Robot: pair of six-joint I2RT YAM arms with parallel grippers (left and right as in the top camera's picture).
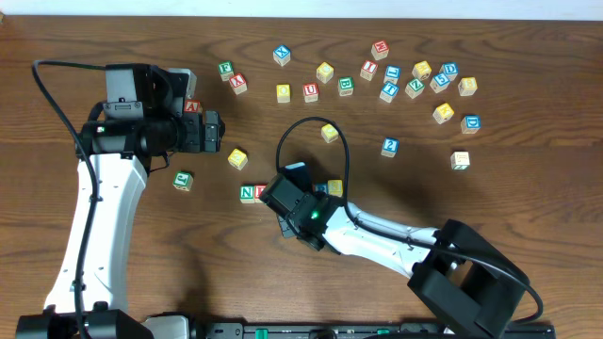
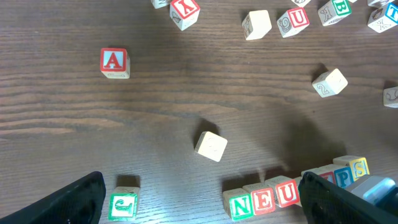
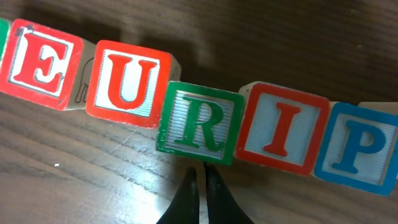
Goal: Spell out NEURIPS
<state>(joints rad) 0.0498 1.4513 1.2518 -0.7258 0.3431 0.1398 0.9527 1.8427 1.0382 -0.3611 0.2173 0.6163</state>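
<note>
Dark wood-grain counter (image 1: 141, 38) carries the job, and the word looks fully laid out. Green N (image 2: 241, 205), red E (image 3: 40, 62), red U (image 3: 127, 84), green R (image 3: 199, 124), red I (image 3: 283, 127), blue P (image 3: 354, 146) and yellowish S (image 2: 357, 168) stand in one row, side against side.

The step in hand appears to be tidying the line. The green R sits slightly out of it, nearer the right arm (image 1: 377, 226) than its neighbours. That arm's jaws are pressed together, holding nothing, with their tips at the R's near edge; touching or just apart cannot be told. The next move likely calls for a light, straight push on the R, or a clean retreat that disturbs nothing.

The left arm (image 1: 104, 198) is well to the N side of the R, its jaws spread wide and empty.

Counted: seven cubes in the row (three red, two green, one blue, one yellowish), about two dozen loose cubes (image 1: 329, 133) mostly beyond the R, and two arms.
</note>
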